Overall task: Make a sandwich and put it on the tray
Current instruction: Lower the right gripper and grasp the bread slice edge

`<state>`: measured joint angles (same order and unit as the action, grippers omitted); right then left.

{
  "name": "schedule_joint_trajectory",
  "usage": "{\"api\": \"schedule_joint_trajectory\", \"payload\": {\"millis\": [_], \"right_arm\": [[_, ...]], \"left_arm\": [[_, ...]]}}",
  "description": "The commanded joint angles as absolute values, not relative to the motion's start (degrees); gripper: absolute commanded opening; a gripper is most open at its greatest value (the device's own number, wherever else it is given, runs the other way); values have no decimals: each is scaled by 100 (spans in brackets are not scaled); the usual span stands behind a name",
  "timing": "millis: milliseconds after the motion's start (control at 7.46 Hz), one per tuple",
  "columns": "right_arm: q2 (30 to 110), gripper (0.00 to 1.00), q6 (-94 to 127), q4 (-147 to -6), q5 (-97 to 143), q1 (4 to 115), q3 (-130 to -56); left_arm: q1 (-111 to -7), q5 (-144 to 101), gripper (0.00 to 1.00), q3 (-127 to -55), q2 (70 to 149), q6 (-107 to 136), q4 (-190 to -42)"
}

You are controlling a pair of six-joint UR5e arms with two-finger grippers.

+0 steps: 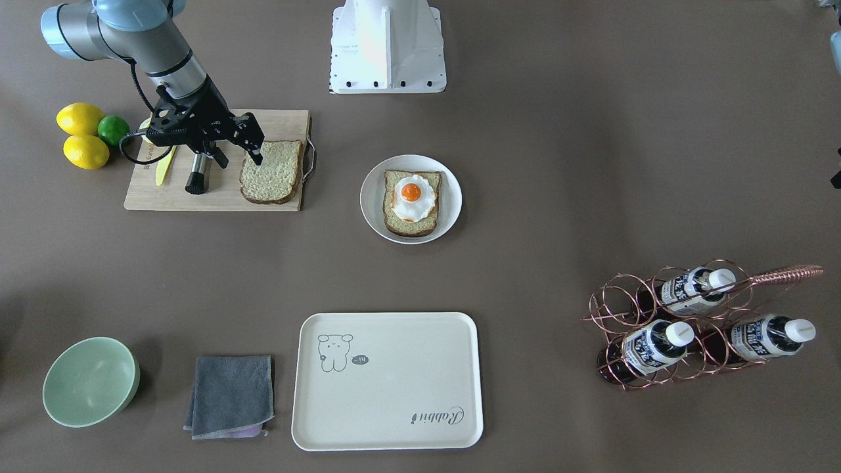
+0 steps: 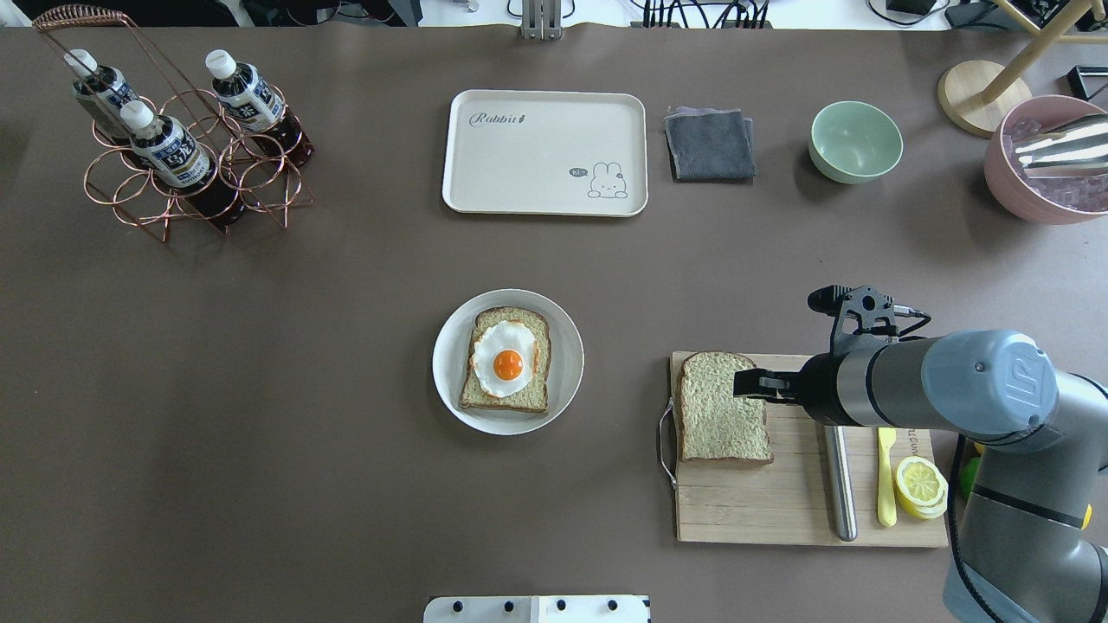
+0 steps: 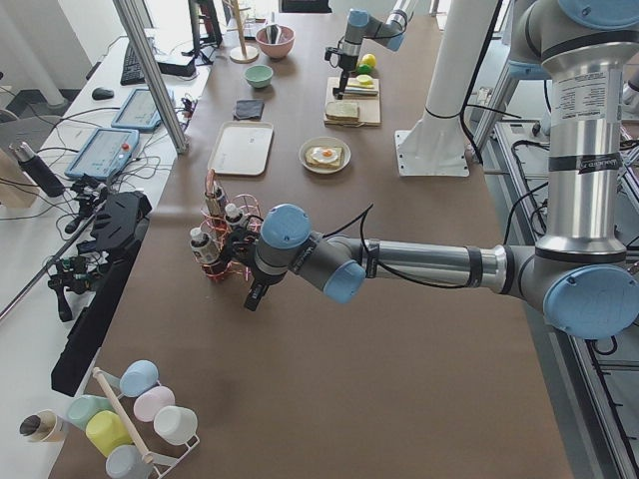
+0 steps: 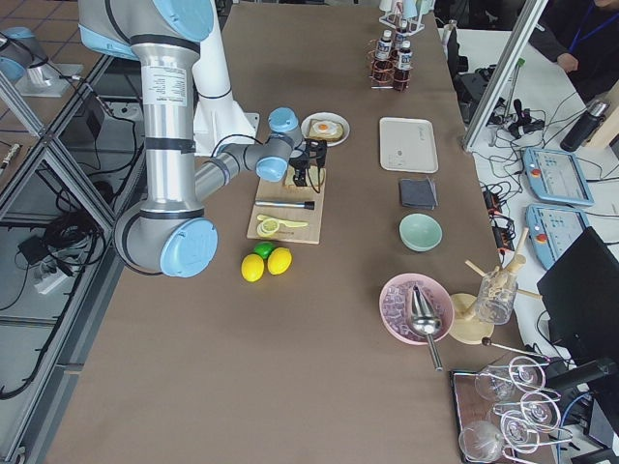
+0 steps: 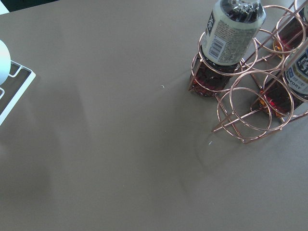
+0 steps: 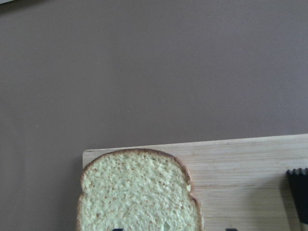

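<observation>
- The right gripper [image 1: 240, 157] is held over the wooden cutting board [image 1: 217, 197], at the robot-side edge of a bare bread slice [image 1: 271, 172] that lies flat on the board.
- Its jaws are spread wide and nothing is grasped between them. In the right wrist view one dark tip is seen over the slice and the other over the bare wood beside it. The slice is not touched.
- A second slice [image 1: 410, 226] is laid on the round white plate [image 1: 374, 210] near the middle of the tabletop [image 1: 558, 164], with the fried egg [image 1: 412, 195] on top of it, yolk up.
- The cream tray [image 1: 394, 394] is set well apart from both slices, on the far side of the tabletop from the robot, and nothing is carried on it.
- The left gripper [image 3: 255, 297] is seen only in the side view, just beside the copper wire rack [image 1: 631, 309] of bottles [image 1: 657, 345]; its jaws are open.
- A yellow knife [image 2: 885, 476] and a lemon slice [image 2: 920, 484] are also borne by the board.
- A grey cloth [image 1: 231, 394] and a green bowl [image 1: 89, 391] are placed beside the tray.
</observation>
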<state>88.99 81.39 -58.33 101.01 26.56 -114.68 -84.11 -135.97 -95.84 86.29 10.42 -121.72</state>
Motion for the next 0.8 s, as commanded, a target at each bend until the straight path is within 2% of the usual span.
{"api": "schedule_joint_trajectory", "payload": {"millis": [0, 134, 268, 536, 670], "right_arm": [[8947, 72, 8314, -5582, 9897, 2505, -11312], [8947, 69, 8314, -5581, 9870, 2479, -11268], [8956, 63, 8401, -5581, 9844, 2461, -11250], [8956, 36, 8596, -5581, 9738, 2391, -11224], [8956, 29, 8639, -5581, 9738, 2391, -11232]], "left_arm": [[-8411, -13597, 98, -9580, 8622, 1037, -12190], [-8411, -13597, 98, -9580, 8622, 1037, -12190], [-8411, -13597, 98, -9580, 8613, 1037, -12190], [-8411, -13597, 98, -9580, 8613, 1037, -12190], [-8411, -13597, 98, -9589, 8613, 1037, -12190]]}}
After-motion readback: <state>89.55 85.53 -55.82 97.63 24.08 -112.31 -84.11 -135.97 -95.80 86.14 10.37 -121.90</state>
